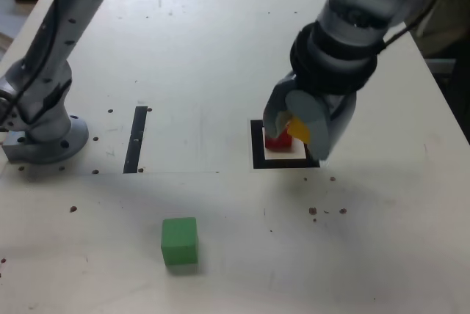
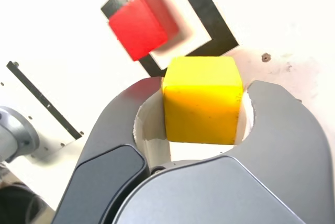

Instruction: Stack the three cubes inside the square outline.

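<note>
1. The yellow cube is in the air, between the two fingers of the gripper; they are closed on it, and it looks quite straight in the wrist view.
2. The red cube stands on the table, at the square outline. I judge that it is the base, and that the step in hand is to bring the yellow one above it.
3. The green cube stands alone, well apart from the outline, at the near side in the exterior view.
4. What can go wrong: if the arm comes down too early, the yellow cube or a finger can hit the side of the red one and push it out of place. If the release is not well centred, the yellow cube can tip and fall. If it opens too high, the cube can bounce.
5. About containers: the outline is only a flat frame, without walls, so it cannot stop a cube that slides. The red cube is in it, close to one side; whether its base touches the black border, I cannot tell.
</note>
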